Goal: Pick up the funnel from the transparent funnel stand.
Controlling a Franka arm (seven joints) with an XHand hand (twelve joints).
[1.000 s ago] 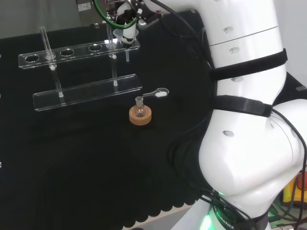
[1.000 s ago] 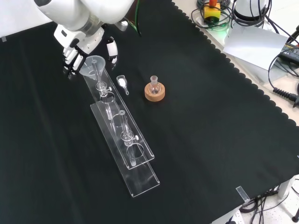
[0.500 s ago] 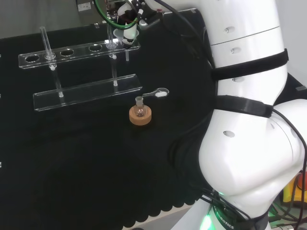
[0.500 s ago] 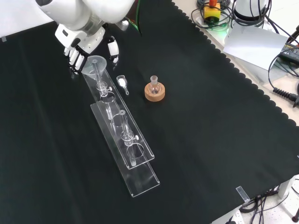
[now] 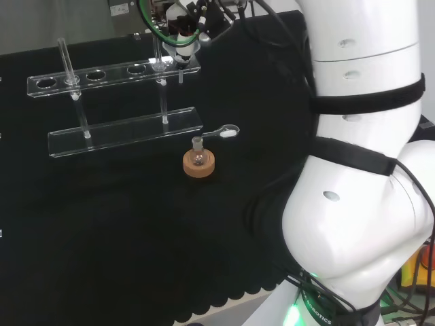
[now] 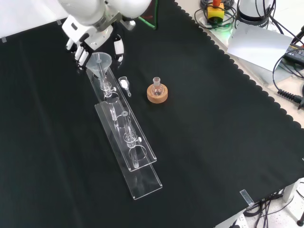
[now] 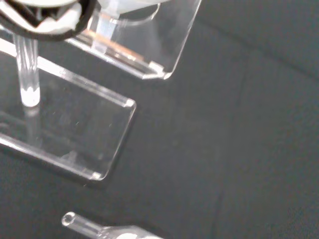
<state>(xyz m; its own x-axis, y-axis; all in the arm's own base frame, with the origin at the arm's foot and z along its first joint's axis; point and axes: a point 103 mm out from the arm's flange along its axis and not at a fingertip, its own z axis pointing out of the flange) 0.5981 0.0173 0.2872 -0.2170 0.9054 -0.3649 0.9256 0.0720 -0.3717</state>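
At the far end of the funnel stand (image 6: 124,137), my hand (image 6: 90,33) curls round the funnel (image 6: 98,61) — its stem points straight down through 1 hole, so it must leave upward.

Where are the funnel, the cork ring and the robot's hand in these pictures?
funnel (image 6: 100,60): front view, on its wide mouth.
cork ring (image 6: 157,94): front view, on its rim.
hand (image 6: 83,51): front view, on a finger beside the funnel.

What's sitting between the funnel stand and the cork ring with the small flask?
In the front view, a small clear scoop with white powder lies on the cloth between the funnel stand and the cork ring, apart from both.
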